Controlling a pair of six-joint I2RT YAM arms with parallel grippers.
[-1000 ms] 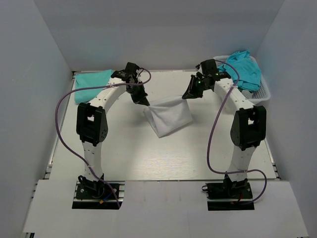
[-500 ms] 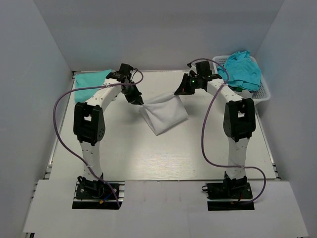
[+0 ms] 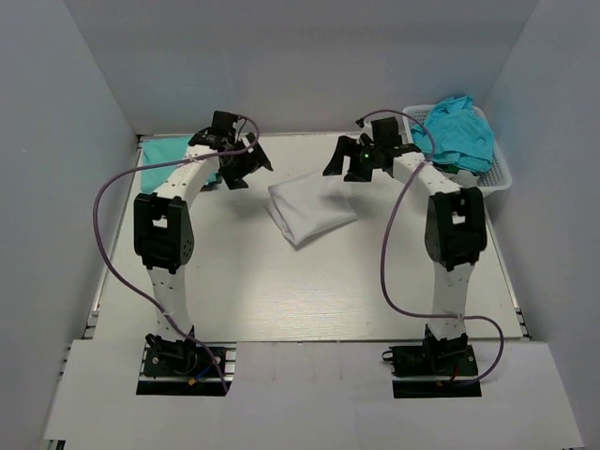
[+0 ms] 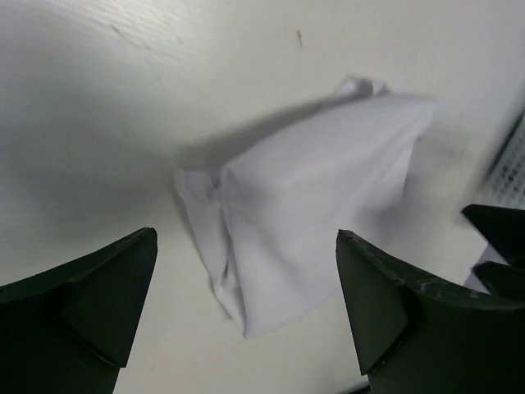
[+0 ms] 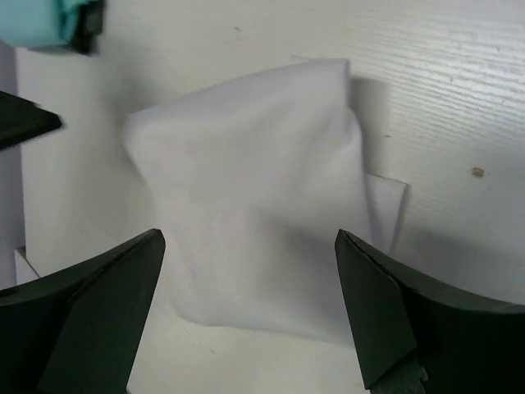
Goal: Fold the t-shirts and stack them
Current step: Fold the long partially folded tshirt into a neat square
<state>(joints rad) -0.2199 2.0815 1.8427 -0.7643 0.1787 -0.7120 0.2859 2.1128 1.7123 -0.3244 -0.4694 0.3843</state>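
Top view shows the folded white shirt (image 3: 309, 208) lying on the counter (image 3: 281, 281) between the left fingers (image 4: 82, 312) and right fingers (image 5: 90, 312), both spread wide and empty, probably so the fold settles undisturbed before stacking.

The left arm (image 3: 169, 298) and right arm (image 3: 448, 300) share white curved links, chunky black joint housings (image 3: 157, 232), looping purple cables (image 3: 97, 216), black base plates (image 3: 183, 364) and matte black wedge-shaped fingers (image 4: 385, 304), with a small green light (image 3: 362, 153) on the right.

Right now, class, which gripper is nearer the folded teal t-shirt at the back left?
Left. The left gripper hovers just beside the folded teal t-shirt; the right gripper is beyond the white t-shirt.
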